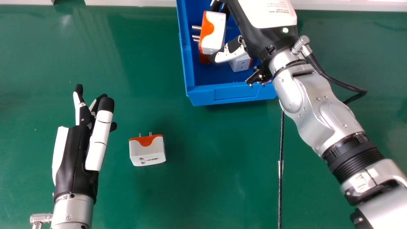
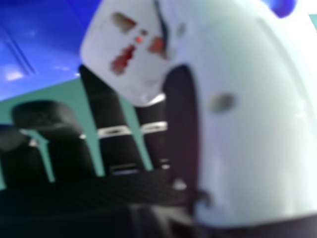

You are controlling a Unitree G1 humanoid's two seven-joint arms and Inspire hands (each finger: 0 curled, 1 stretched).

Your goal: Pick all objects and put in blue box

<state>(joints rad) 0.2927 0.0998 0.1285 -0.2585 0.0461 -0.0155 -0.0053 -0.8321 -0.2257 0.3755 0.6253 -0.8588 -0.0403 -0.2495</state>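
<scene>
The fingers (image 1: 101,127) of the left hand (image 1: 74,159) are extended and relaxed, with nothing in their grasp, above the near left of the green desk (image 1: 206,194). A thin black rod (image 1: 279,194) lies toward the right, running from the bottom edge up to the silver right forearm (image 1: 321,114). Just right of the left hand, a white and orange adapter (image 1: 147,152) sits on the desk, pins pointing away. Farther off stands the blue box (image 1: 235,94). Inside it, near its front wall, is a white block (image 1: 240,64) with an orange edge, partly behind the thumb (image 1: 227,55) of the right hand (image 1: 257,36). That hand grasps a second adapter (image 1: 217,33) over the box, between thumb and fingers, its pins toward the left wall; the right hand view shows its slotted face beside the thumb. Something orange (image 1: 203,58) shows beneath it; what it belongs to, I cannot tell. A white frame (image 1: 130,2) runs along the desk's far edge.
</scene>
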